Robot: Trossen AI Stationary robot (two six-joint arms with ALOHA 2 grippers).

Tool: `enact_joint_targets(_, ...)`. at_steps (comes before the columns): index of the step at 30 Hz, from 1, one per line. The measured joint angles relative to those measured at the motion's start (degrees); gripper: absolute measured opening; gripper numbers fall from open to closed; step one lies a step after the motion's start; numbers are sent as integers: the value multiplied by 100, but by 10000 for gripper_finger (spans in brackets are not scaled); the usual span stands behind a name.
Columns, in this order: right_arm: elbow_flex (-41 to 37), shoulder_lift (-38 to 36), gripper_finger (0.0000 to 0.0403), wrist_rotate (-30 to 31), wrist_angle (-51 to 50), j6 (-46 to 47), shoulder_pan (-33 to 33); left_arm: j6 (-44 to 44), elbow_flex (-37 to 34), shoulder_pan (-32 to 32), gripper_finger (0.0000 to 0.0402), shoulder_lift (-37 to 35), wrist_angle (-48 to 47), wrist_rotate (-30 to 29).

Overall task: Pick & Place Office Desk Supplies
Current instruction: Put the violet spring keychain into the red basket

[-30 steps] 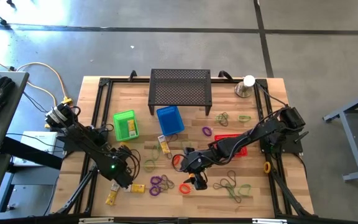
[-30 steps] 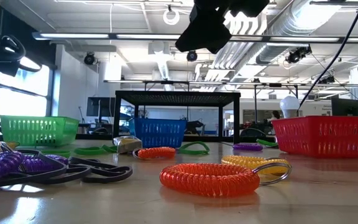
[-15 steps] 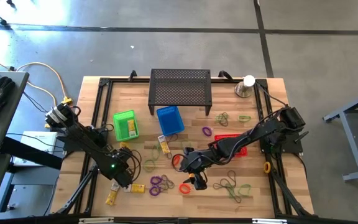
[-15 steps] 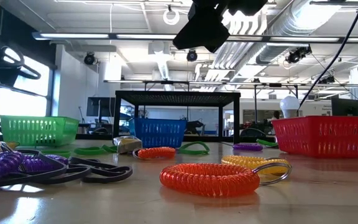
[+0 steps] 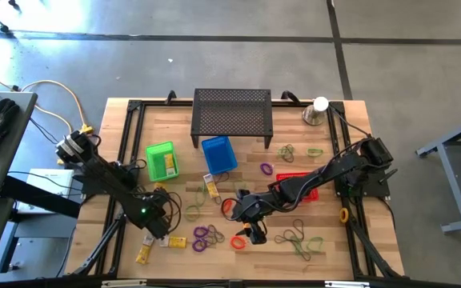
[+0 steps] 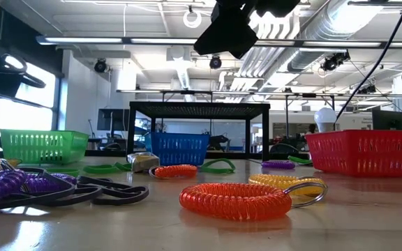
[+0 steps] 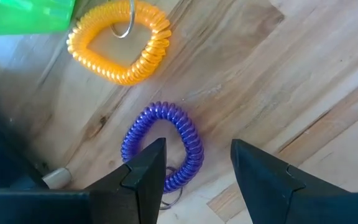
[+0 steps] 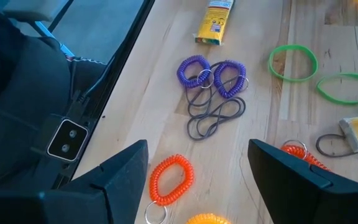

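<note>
Coiled loops lie loose on the wooden table (image 5: 338, 240): an orange coil (image 8: 170, 180) sits just ahead of the right gripper (image 8: 197, 177), whose fingers stand wide apart and empty, with two purple coils (image 8: 211, 73) and a yellow packet (image 8: 215, 22) farther beyond. The left gripper (image 7: 197, 171), fingers also parted and holding nothing, hovers over a purple coil (image 7: 166, 144), with a yellow-orange coil (image 7: 120, 40) past it.

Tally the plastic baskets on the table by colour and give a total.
Green basket: 1
Blue basket: 1
Red basket: 1
Total: 3
</note>
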Motion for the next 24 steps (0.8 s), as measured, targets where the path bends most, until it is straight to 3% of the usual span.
enact_joint_targets(5,0,0,265,-11,-2,0,0,-222,-224,186,143,-6,120,406)
enact_joint_targets(13,0,0,265,-4,-4,0,0,118,-261,375,14,2,223,432)
enact_joint_targets(18,0,0,265,5,-1,0,0,499,-203,466,5,-107,104,445)
enact_joint_targets(24,0,0,265,48,7,0,0,766,-8,570,3,-740,-82,452)
